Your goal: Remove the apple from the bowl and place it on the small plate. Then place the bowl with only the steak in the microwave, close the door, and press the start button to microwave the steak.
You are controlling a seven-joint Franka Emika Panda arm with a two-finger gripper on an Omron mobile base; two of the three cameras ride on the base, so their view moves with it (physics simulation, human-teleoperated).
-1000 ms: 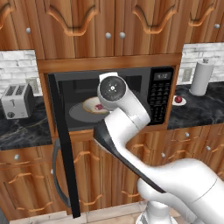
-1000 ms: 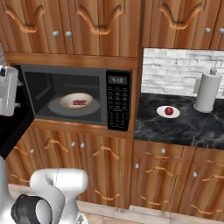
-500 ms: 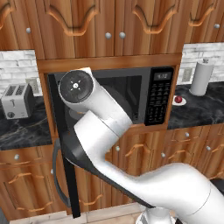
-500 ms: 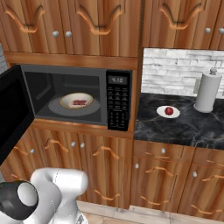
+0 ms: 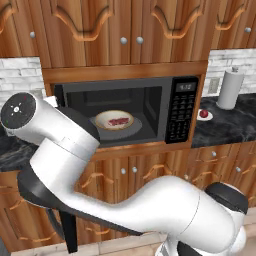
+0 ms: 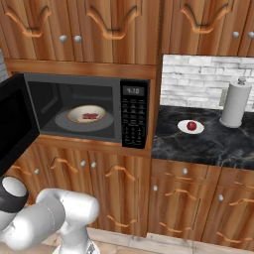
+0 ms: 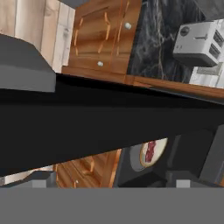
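The microwave point(image 6: 84, 106) stands open, its black door point(image 6: 17, 119) swung out to the left. On the turntable inside sits the tan-rimmed bowl point(image 6: 87, 114) holding the marbled red steak point(image 6: 90, 116); the bowl point(image 5: 114, 120) is also plain in the left base view. The apple point(image 6: 191, 125) rests on the small plate point(image 6: 191, 127) on the counter to the right. In the hand view my gripper point(image 7: 113, 181) is open, fingertips point(image 7: 41, 178) wide apart, with the door's black edge point(image 7: 109, 118) close in front and the bowl point(image 7: 151, 151) beyond it.
A paper towel roll point(image 6: 235, 104) stands at the back right of the dark counter. A silver toaster point(image 7: 201, 43) sits on the counter left of the microwave. My white arm point(image 5: 60, 150) crosses the lower left of the left base view. The keypad point(image 6: 134, 116) is on the microwave's right side.
My arm has swung from in front of the microwave opening over to the left, toward the open door. The bowl, steak, apple and plate have not moved.
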